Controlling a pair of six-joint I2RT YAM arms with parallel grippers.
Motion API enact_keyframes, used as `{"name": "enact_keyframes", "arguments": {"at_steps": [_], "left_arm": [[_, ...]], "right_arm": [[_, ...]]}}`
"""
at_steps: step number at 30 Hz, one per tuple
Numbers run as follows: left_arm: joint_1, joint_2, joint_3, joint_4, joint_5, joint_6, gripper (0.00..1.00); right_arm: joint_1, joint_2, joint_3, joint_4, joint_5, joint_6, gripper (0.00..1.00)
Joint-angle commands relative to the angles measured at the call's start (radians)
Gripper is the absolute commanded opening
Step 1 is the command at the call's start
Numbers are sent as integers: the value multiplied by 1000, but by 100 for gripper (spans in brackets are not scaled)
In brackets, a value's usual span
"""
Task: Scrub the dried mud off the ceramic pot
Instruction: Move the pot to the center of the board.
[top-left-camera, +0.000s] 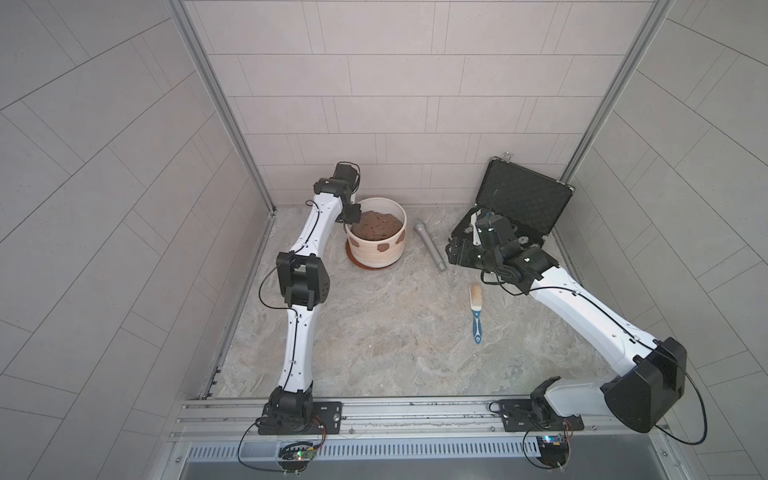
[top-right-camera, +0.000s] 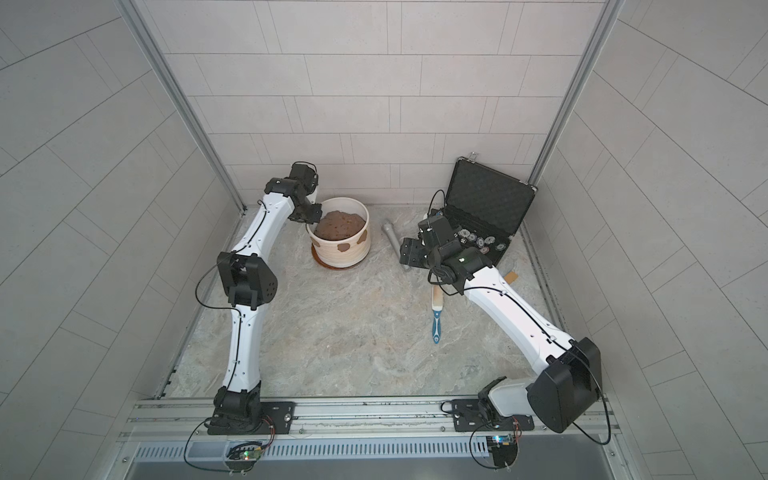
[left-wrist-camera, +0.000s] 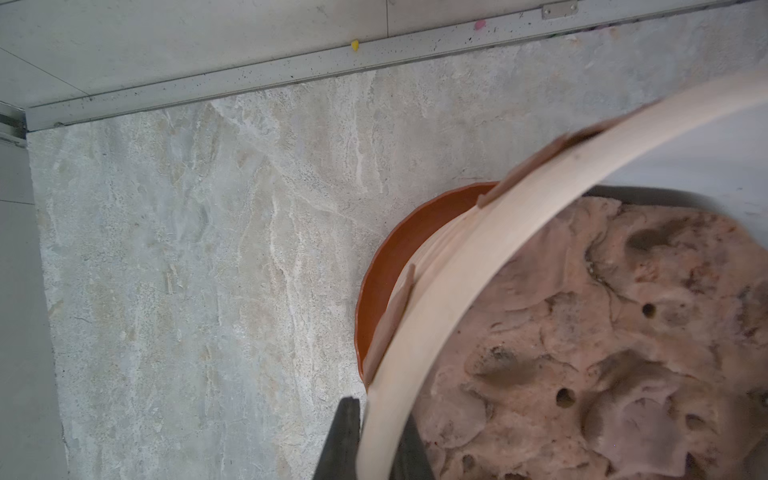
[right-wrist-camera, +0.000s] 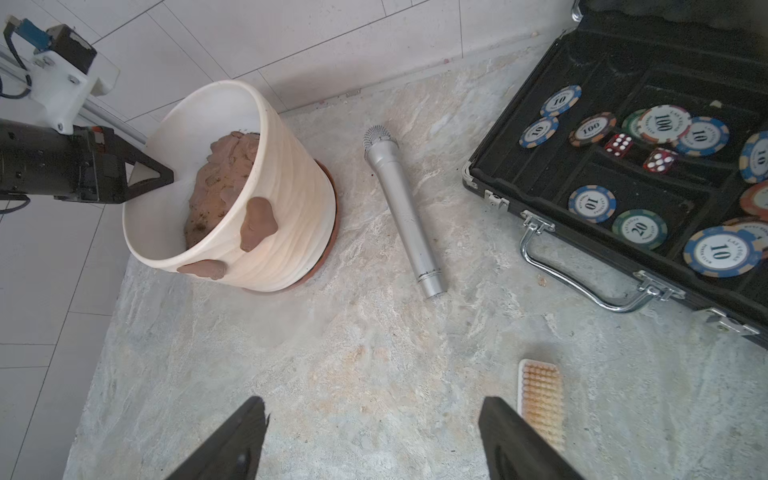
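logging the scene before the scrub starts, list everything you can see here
pot: one, cream, back left of the floor
saucer: one, orange-brown, under the pot
mud patches: at least three, reddish-brown, on the pot's outer wall
soil: one mound, brown, inside the pot
case: one, black, open, back right
microphone: one, silver, lying between pot and case
brush: one, blue-and-white handle, tan bristles, on the floor near the case
poker chips: many, blue, green, brown, orange, in the case
dice: two, red, in the case
left gripper: one, black, shut on the pot's rim
right gripper: one, black, open, empty, above the floor by the brush
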Motion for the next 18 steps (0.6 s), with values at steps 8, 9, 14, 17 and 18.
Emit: {"name": "enact_keyframes", "arguments": {"at_steps": [8, 9, 14, 17, 18], "left_arm": [[-46, -118, -127, -17, 192, 173, 0], [-46, -128, -143, -19, 208, 191, 0], [-51, -152, -183, -47, 255, 247, 0], [-70, -169, -209, -67, 278, 271, 0], [-80, -183, -230, -64, 276, 277, 0]], "right_arm": [[4, -27, -7, -34, 6, 6, 85], [4, -28, -7, -35, 7, 6, 85], [4, -30, -13, -35, 2, 19, 85], [4, -30, -17, -30, -8, 29, 85], [4, -30, -18, -29, -9, 31, 85]]}}
